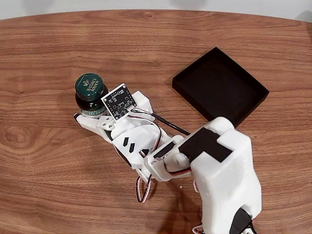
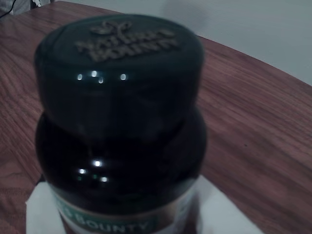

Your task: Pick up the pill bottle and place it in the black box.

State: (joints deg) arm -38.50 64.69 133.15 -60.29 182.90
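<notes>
So the pill bottle (image 1: 90, 95) is standing upright on the wood-grain surface (image 1: 44, 161), left of centre in the fixed view, with its round green cap up (embossed lettering on top shows in the wrist view, glossy dark glass below it). The white plastic end effector (image 1: 87, 117) sits right up against the bottle's base, but I can't tell whether it's actually clamped. The black box (image 1: 219, 87), matte and square with low walls, sits well apart to the right.
</notes>
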